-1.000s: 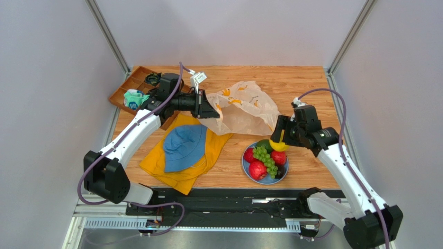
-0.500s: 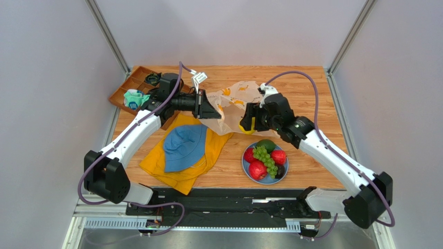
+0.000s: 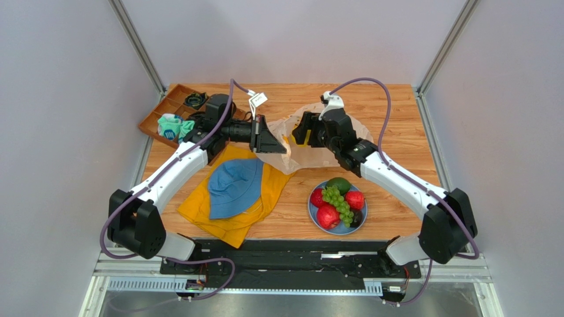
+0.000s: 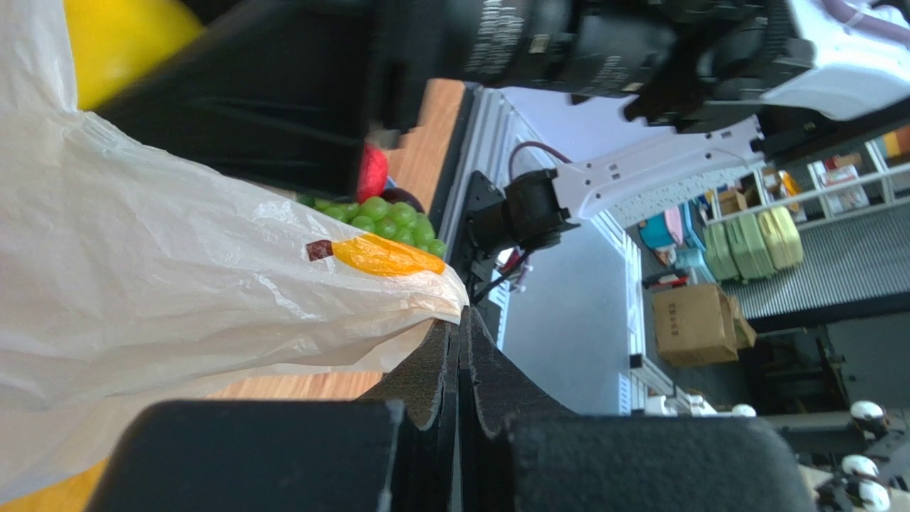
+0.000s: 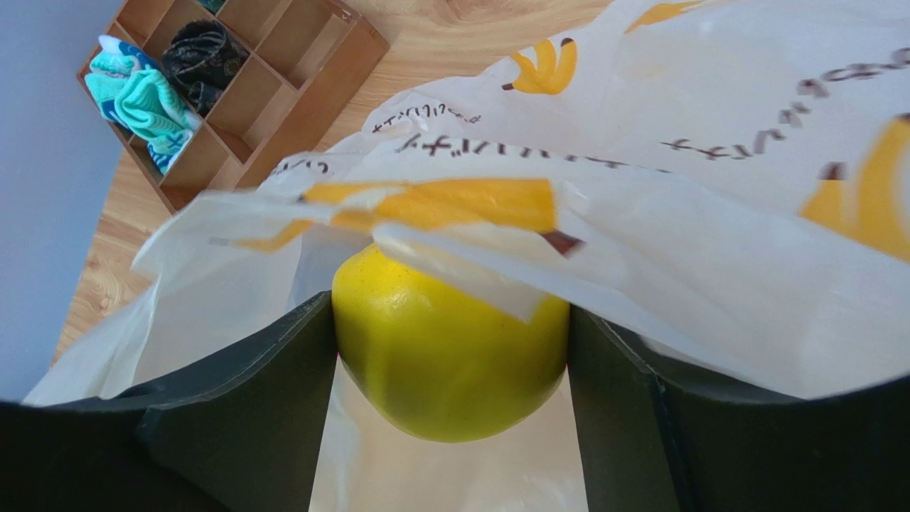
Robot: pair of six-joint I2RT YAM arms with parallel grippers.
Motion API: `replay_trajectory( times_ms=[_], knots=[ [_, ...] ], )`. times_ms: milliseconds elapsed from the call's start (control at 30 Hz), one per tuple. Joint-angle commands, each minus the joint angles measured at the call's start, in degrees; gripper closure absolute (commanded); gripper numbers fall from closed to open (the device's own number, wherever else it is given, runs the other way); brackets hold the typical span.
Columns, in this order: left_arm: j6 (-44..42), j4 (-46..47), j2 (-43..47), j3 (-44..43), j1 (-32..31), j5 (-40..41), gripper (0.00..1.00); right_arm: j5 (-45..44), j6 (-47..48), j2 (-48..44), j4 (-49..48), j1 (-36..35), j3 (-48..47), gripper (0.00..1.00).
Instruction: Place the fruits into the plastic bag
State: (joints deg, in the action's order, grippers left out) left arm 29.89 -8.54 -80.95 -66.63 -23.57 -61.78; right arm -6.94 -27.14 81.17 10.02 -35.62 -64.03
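At the back of the table (image 3: 397, 112), the left gripper (image 4: 460, 357) is pinched closed on the edge of the plastic bag (image 4: 160, 288), the right gripper (image 5: 451, 320) grips the lemon (image 5: 449, 368) just inside the bag's mouth, and the other fruits (image 3: 336, 201) lie on the plate (image 3: 335, 232).

lemon (image 5: 449, 352) in plastic bag (image 5: 748, 235) mouth, plate (image 3: 317, 220) of fruits (image 3: 337, 201) before it, hat (image 3: 235, 188) on cloth (image 3: 210, 216)

one lemon (image 5: 449, 363), one bag (image 5: 748, 213) (banana print)
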Motion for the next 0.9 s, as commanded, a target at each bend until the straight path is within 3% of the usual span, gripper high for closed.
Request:
replay_trajectory(
  times_ms=[0,233,400,667,800,867],
  knots=[
    [6.0,12.3,-0.6,-2.3,-2.0,-4.8,1.0,0.3,-1.8,5.3,-9.5,-0.6,-0.9,0.6],
    [24.1,30.5,1.6,-2.8,-2.7,-6.9,1.0,-6.3,-0.3,15.0,-10.8,0.9,-1.4,0.6],
    [33.7,42.7,3.4,-1.9,-2.8,-7.4,1.0,-11.2,0.0,20.0,-3.4,4.4,-6.5,0.61],
    [32.6,41.3,4.0,-0.3,-0.1,-5.2,1.0,-15.1,4.9,20.3,6.3,10.3,-8.6,0.58],
    [21.7,27.1,1.3,0.1,0.6,-3.2,1.0,-14.8,6.8,20.9,11.2,10.5,-10.7,0.56],
    [20.2,25.3,-0.6,0.6,0.8,-3.3,1.0,-14.6,7.4,21.0,12.7,10.6,-11.5,0.55]
  ],
)
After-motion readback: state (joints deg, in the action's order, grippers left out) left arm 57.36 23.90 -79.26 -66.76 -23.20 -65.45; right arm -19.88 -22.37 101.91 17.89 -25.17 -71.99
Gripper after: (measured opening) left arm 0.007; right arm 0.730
